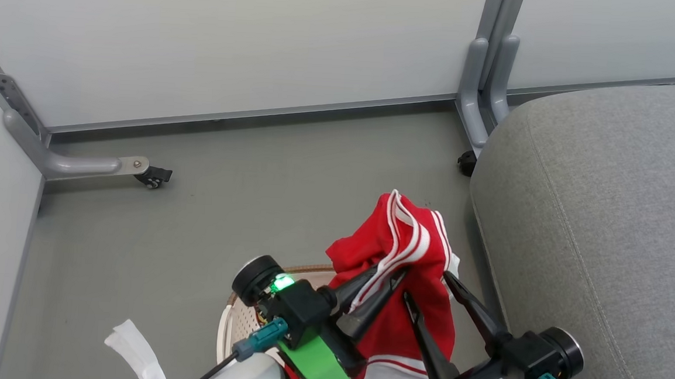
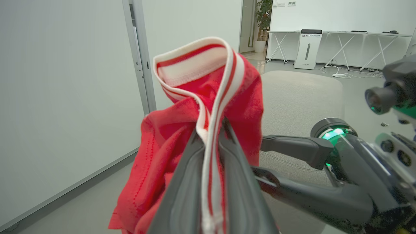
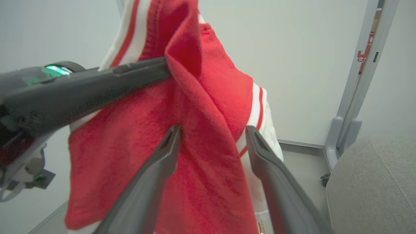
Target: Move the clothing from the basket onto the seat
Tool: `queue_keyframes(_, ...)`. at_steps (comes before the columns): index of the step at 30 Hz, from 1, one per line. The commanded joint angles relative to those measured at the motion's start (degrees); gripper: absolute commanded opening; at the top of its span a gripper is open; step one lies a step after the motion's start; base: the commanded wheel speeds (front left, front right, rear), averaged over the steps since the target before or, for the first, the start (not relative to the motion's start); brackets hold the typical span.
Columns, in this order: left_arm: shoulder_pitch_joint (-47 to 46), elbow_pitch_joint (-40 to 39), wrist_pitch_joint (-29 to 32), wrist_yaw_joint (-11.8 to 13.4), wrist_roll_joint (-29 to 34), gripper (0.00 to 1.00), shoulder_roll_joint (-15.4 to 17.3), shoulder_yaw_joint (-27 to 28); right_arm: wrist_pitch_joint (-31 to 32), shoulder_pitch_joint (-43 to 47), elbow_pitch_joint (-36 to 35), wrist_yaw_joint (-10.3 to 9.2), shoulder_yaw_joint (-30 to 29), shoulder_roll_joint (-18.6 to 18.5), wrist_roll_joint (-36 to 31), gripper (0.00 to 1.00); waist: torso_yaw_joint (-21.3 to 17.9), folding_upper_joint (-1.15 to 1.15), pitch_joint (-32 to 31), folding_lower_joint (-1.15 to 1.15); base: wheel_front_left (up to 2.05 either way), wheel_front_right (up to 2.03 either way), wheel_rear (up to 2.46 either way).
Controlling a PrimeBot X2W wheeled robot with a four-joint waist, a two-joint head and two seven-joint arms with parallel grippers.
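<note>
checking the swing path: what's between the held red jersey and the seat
Head view: a narrow strip of bare floor, and lower down one finger of the open right hand.

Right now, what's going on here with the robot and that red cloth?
The robot's left gripper is shut on a red jersey, holding it up by its striped trim, with the basket below the arms. The right gripper is open, a finger on each side of the hanging cloth, not gripping it. The grey seat lies to the robot's right; the jersey is not on it yet.
</note>
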Motion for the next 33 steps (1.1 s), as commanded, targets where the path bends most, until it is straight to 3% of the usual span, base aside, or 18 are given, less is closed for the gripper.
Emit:
queue_keyframes(1, -1.56, -0.93, -0.22, -0.13, -1.19, 0.0, 0.52, -1.3, -0.12, 1.22, 0.77, -0.02, 0.41, -0.52, 0.6, 1.0, 0.15, 0.0, 0.09, 0.01, 0.0, 0.0, 0.0)
queue_keyframes(10, -4.24, -3.17, -0.21, -0.14, -6.47, 0.0, 2.61, -5.96, -0.11, 1.85, 6.3, -0.02, 3.2, -1.86, 2.59, 1.0, 0.6, 0.0, 0.81, 0.01, 0.0, 0.0, 0.0)
queue_keyframes(12, -4.56, -3.37, -0.21, -0.14, -6.94, 0.0, 2.82, -6.15, -0.11, 1.52, 7.28, -0.03, 4.08, -2.19, 3.3, 0.45, 0.62, 0.0, 0.95, 0.01, 0.0, 0.0, 0.0)
queue_keyframes(14, -4.8, -3.55, -0.21, -0.14, -7.12, 0.0, 3.04, -6.31, -0.11, 1.02, 7.81, -0.03, 4.52, -2.43, 3.8, 0.08, 0.59, 0.0, 1.05, 0.01, 0.0, 0.0, 0.0)
queue_keyframes(15, -4.93, -3.61, -0.21, -0.14, -7.26, 0.0, 3.17, -6.53, -0.11, 0.77, 7.9, -0.03, 4.62, -2.47, 3.89, 0.0, 0.56, 0.0, 1.11, 0.01, 0.0, 0.0, 0.0)
queue_keyframes(31, -5.26, -2.32, -0.21, -0.14, -8.25, 0.0, 3.63, -6.58, -0.12, -0.33, 6.82, -0.02, 5.81, -3.26, 3.46, 0.0, -0.12, 0.0, 1.74, 0.01, 0.0, 0.0, 0.0)
queue_keyframes(32, -5.27, -2.08, -0.21, -0.14, -8.31, 0.28, 3.57, -6.38, -0.12, -0.31, 6.77, -0.02, 5.75, -3.26, 3.46, 0.0, -0.12, 0.0, 1.73, 0.01, 0.0, 0.0, 0.0)
queue_keyframes(33, -5.08, -1.69, -0.21, -0.13, -8.4, 1.0, 3.41, -5.85, -0.12, -0.27, 6.7, -0.02, 5.67, -3.25, 3.47, 0.0, -0.12, 0.0, 1.73, 0.01, 0.0, 0.0, 0.0)
